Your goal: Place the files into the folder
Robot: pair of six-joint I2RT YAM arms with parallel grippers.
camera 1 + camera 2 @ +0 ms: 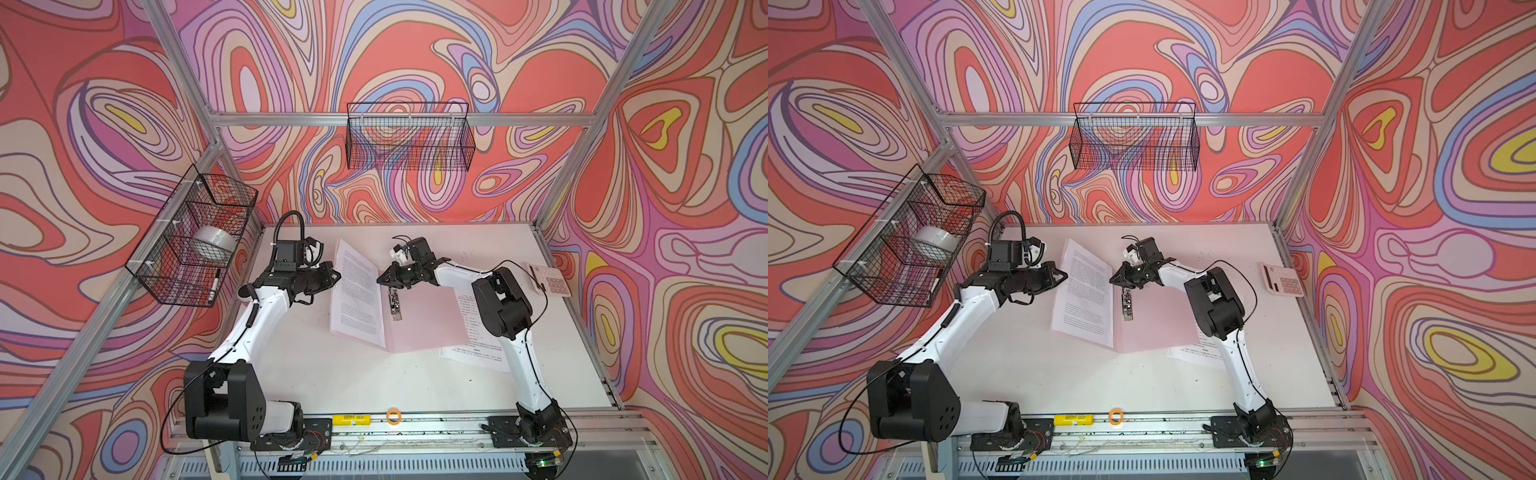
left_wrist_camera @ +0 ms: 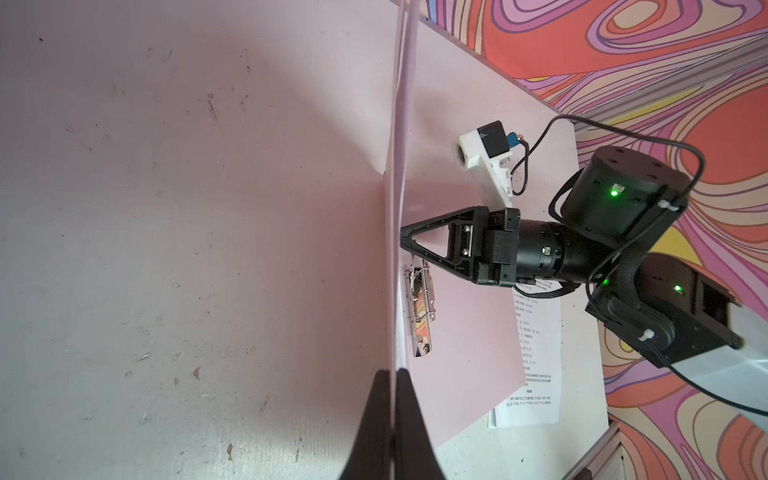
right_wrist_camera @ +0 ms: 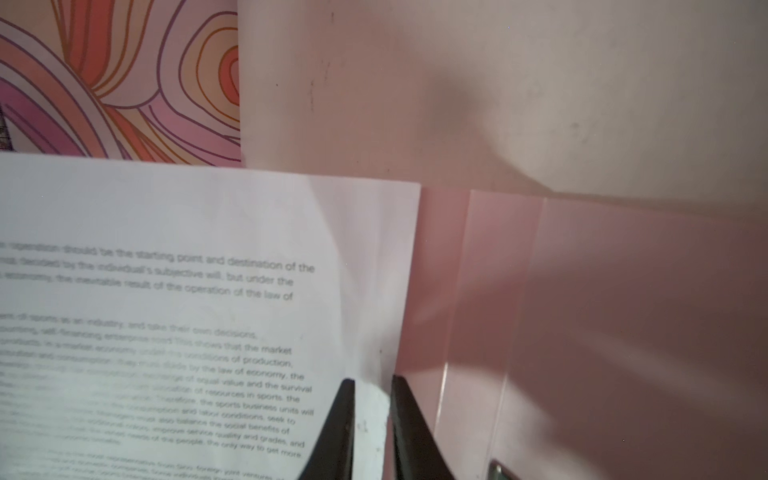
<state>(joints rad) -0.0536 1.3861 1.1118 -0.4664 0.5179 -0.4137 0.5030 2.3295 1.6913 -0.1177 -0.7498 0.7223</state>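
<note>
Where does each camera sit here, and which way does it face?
Top views: high over the front edge, facing down and back at the table; left arm and right arm show whole.
Left wrist: on the left arm, facing along the left end effector, shut on the raised leaf of the folder; right end effector shows beyond.
Right wrist: on the right arm, facing past its parted fingers at a sheet and the folder.
Shared: both wrist views show the folder.

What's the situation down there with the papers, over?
Roger: left fingers shut on folder cover, propping it up; right fingers slightly apart astride one sheet. Other sheets lie outside. Metal clip beside right fingers.
</note>
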